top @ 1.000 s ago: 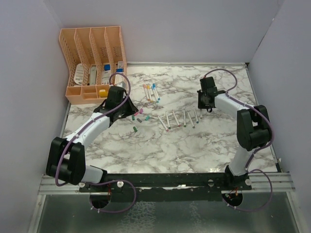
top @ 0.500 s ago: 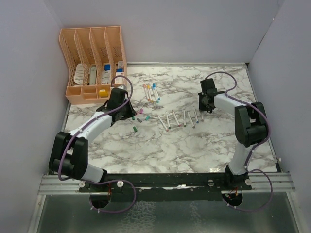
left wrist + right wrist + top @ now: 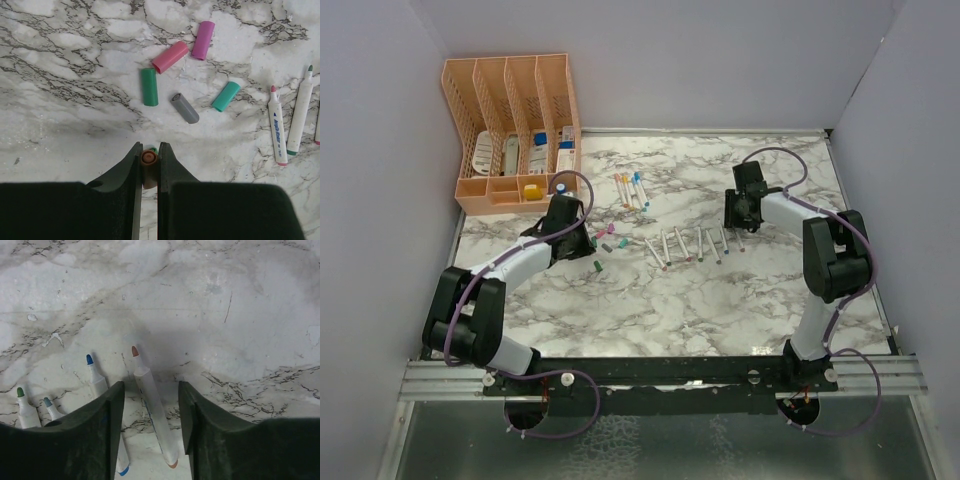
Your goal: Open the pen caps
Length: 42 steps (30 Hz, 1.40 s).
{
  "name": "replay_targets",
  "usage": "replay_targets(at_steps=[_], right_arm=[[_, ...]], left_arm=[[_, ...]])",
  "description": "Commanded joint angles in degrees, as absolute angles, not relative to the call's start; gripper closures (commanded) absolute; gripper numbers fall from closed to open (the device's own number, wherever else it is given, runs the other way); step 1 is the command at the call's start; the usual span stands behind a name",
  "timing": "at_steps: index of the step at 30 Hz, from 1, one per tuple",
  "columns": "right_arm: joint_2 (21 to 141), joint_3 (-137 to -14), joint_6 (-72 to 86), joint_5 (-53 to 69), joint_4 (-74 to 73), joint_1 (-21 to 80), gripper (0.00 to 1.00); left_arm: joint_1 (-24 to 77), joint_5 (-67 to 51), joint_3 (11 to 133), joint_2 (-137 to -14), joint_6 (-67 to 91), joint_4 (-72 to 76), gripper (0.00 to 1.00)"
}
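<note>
The left gripper (image 3: 149, 152) clamps an orange cap (image 3: 148, 159); the right gripper (image 3: 150, 390) stands half-open astride an orange-tipped pen (image 3: 154, 416) at the right end of the pen row.

A peach file organiser (image 3: 510, 100) is standing at the far-left corner of the marble bench (image 3: 720, 300). Uncapped white pens (image 3: 276, 127) are lying mid-bench in a row.
</note>
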<state>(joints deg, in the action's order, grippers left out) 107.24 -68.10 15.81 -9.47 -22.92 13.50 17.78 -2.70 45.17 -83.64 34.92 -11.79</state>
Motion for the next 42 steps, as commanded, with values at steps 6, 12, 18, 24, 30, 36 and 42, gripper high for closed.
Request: replay_targets(at_steps=[6,12,18,24,30,36,42], right_arm=[[103.7,-76.5,12.7,-3.8,-23.1,13.4,0.38],[106.8,-86.2,9.9,2.5,-23.3,15.0,0.35],[114.5,-96.7,7.9,2.7,-24.8,20.1,0.34],[121.9,-105.9,7.8,2.5,-25.1,24.1,0.34],[129.4,-114.3,7.2,2.2,-26.3,26.7,0.34],[134.0,-118.0,6.9,2.5,-26.3,28.2,0.34],[136.9,-120.2,6.9,2.3,-26.3,29.8,0.34]], left_arm=[[16.7,-0.4,43.3,-84.9,33.3,-10.0,1.0],[16.4,-0.4,43.4,-87.0,33.2,-9.2,1.0],[16.2,-0.5,44.6,-88.9,32.8,-9.2,0.91],[15.9,-0.6,45.4,-89.8,32.4,-9.6,0.81],[15.8,-1.3,46.0,-89.7,32.4,-10.5,0.64],[15.5,-1.0,46.9,-86.4,32.3,-13.0,0.49],[15.1,-0.9,49.2,-80.4,32.3,-16.5,0.45]])
